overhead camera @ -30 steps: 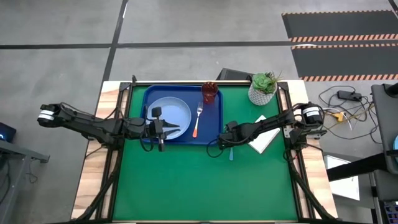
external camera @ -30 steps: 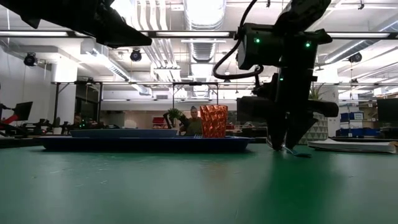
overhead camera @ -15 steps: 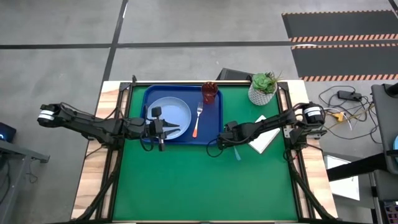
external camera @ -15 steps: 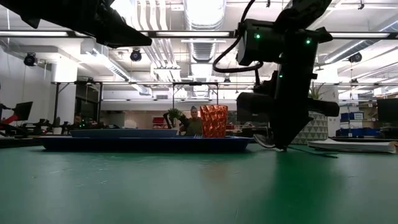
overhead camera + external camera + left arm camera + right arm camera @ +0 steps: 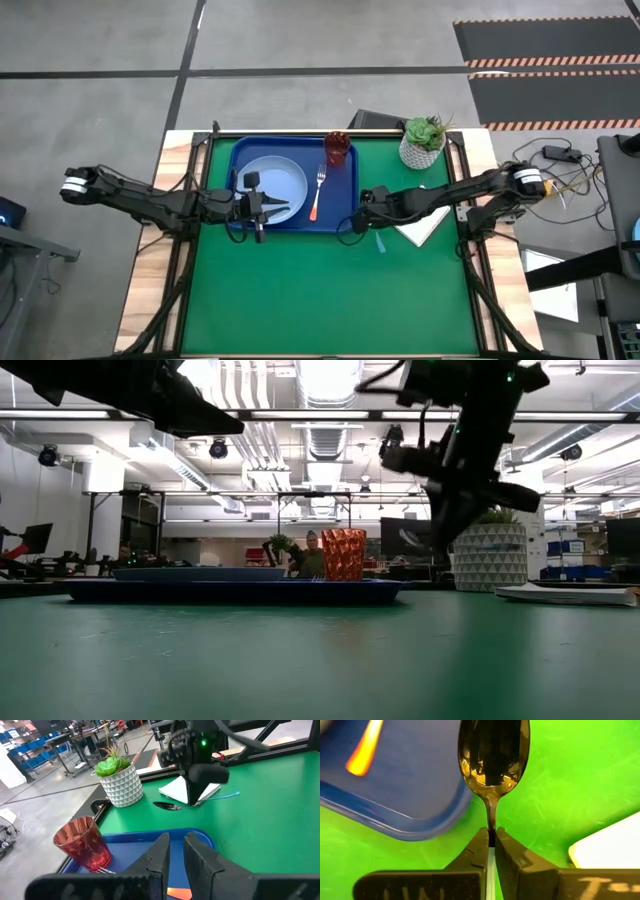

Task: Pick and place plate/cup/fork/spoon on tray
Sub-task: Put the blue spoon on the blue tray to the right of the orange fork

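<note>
Just off the dark-blue rectangular plastic tray's [image 5: 240, 175] corner: right end effector [image 5: 490, 836] pinched on the silver-bowled, light-blue-handled spoon [image 5: 493, 755], above green worktop [image 5: 320, 290]. Farther left, over the pale-blue round plate [image 5: 270, 178]: left end effector [image 5: 174, 851], narrowly parted.

Dark-blue tray [image 5: 240, 150], pale-blue plate [image 5: 275, 180], orange-handled fork [image 5: 316, 196], red-brown cup [image 5: 337, 148] (faceted), green table [image 5: 320, 290]
</note>
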`<action>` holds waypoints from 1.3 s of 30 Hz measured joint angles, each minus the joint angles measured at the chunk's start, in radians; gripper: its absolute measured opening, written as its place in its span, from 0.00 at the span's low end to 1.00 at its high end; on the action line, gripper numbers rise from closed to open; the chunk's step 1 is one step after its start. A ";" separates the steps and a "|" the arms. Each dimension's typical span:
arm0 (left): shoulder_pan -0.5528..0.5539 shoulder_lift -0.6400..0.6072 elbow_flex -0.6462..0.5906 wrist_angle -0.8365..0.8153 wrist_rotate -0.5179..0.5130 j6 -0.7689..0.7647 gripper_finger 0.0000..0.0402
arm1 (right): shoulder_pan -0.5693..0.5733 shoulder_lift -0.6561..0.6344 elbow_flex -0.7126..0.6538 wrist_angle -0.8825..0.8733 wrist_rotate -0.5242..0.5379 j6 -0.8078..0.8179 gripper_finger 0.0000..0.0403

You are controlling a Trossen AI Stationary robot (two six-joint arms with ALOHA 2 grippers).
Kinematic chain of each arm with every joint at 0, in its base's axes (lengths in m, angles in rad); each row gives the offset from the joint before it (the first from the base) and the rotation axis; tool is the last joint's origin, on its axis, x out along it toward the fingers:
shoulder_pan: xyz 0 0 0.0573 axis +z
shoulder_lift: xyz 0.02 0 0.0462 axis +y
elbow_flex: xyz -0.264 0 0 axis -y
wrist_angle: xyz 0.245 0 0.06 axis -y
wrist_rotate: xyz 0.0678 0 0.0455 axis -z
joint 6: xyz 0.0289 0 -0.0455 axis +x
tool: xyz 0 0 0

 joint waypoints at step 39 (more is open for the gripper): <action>0.000 0.000 -0.003 -0.009 -0.002 0.000 0.09 | -0.191 0.403 0.370 0.175 0.102 -0.039 0.02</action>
